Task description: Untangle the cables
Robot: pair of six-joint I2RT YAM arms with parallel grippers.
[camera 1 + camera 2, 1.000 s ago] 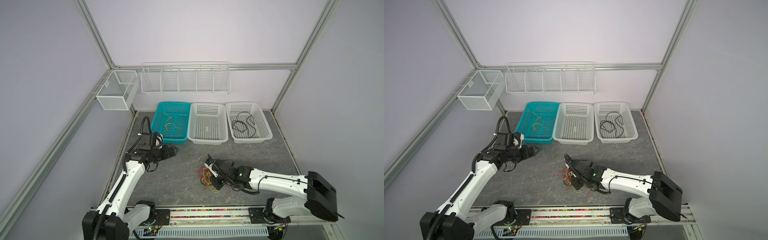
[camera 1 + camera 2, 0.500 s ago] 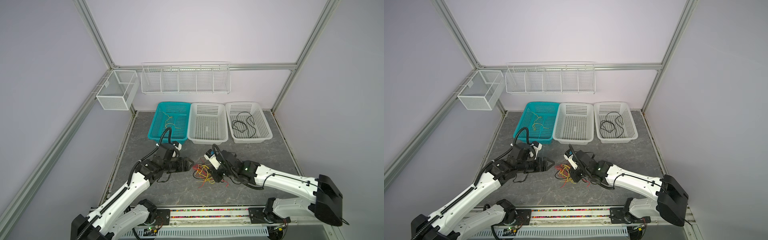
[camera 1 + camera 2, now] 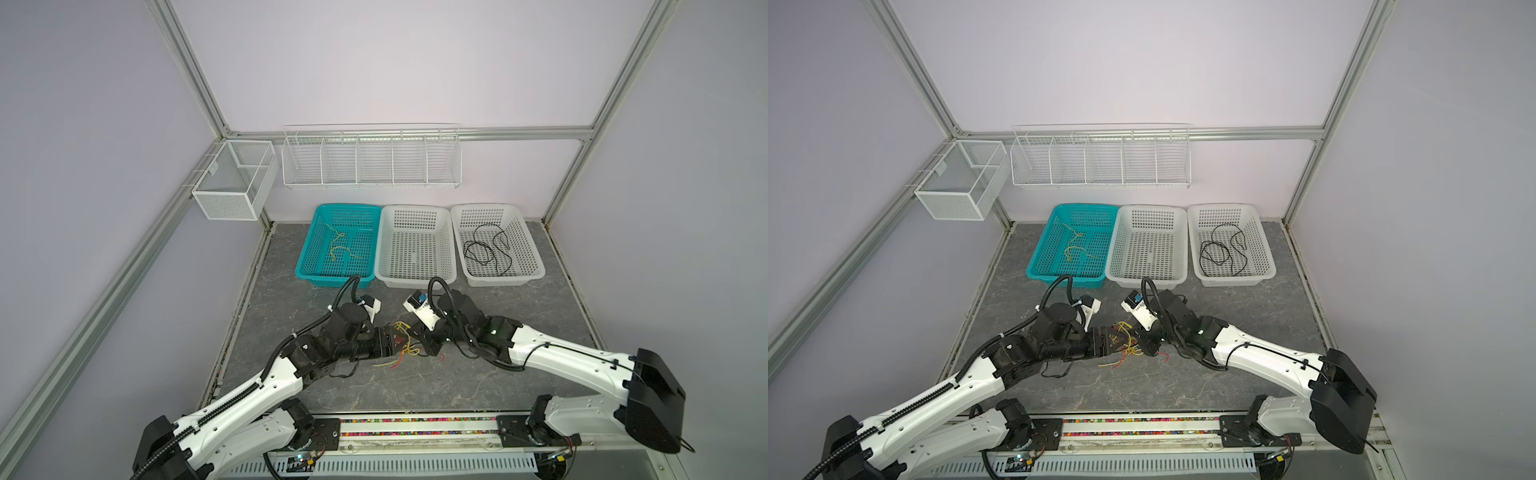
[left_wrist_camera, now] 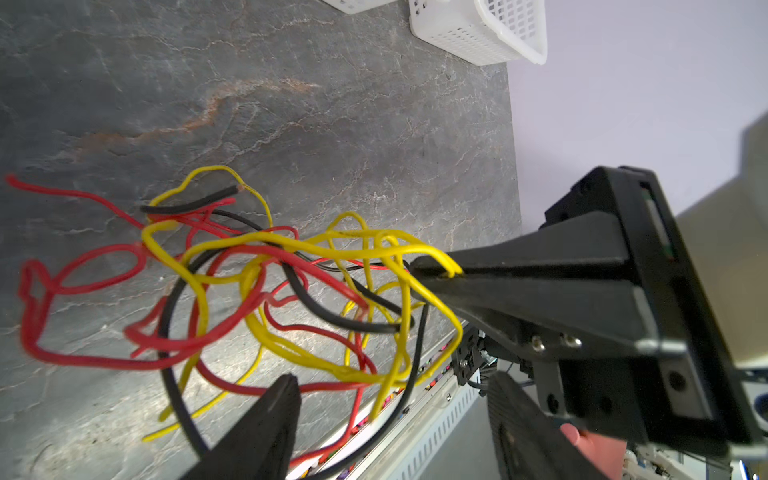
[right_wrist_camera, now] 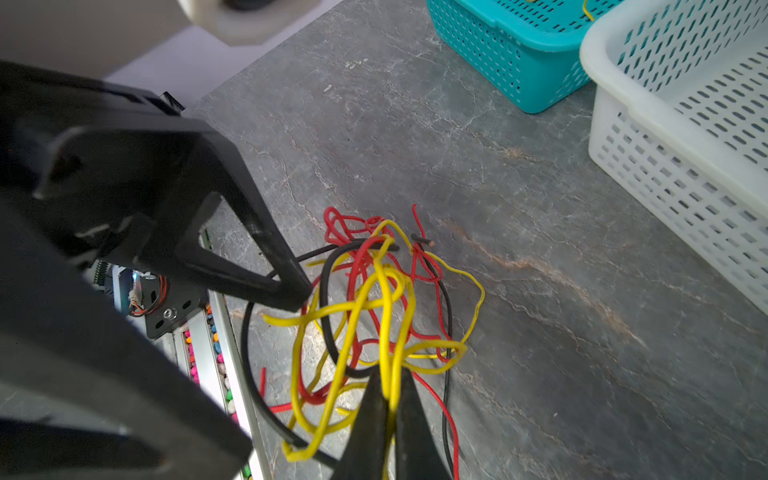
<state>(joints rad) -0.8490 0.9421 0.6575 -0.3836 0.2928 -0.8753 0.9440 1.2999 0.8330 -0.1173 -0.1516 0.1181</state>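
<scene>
- Both top views: your cables [image 3: 409, 352] lie tangled on the grey desk [image 3: 519, 332] between left tool [image 3: 395, 343] and right tool [image 3: 424, 349], strands looping every way.
- Left wrist: left tool stands spread at the tangle.
- Right wrist: right tool pinches a yellow strand [image 5: 390, 332].

You have three slotted baskets in a row at the back of the grey, stone-look table [image 3: 415, 386]. A teal basket [image 3: 332, 281] sits on the left, a white basket [image 3: 415, 281] sits close against it in the middle, and a second white basket [image 3: 503, 279] sits just beside that on the right. Above them you see a white wire rack [image 3: 372, 160] with five compartments, hanging on the pale lilac back wall [image 3: 395, 62]. To its left, a white mesh box [image 3: 226, 199], split in two by a divider, hangs from the slanting side rail [image 3: 124, 274]. An aluminium post [image 3: 191, 68] rises at each back corner. Along the table's front edge runs a strip [image 3: 415, 422] of small coloured bits.
</scene>
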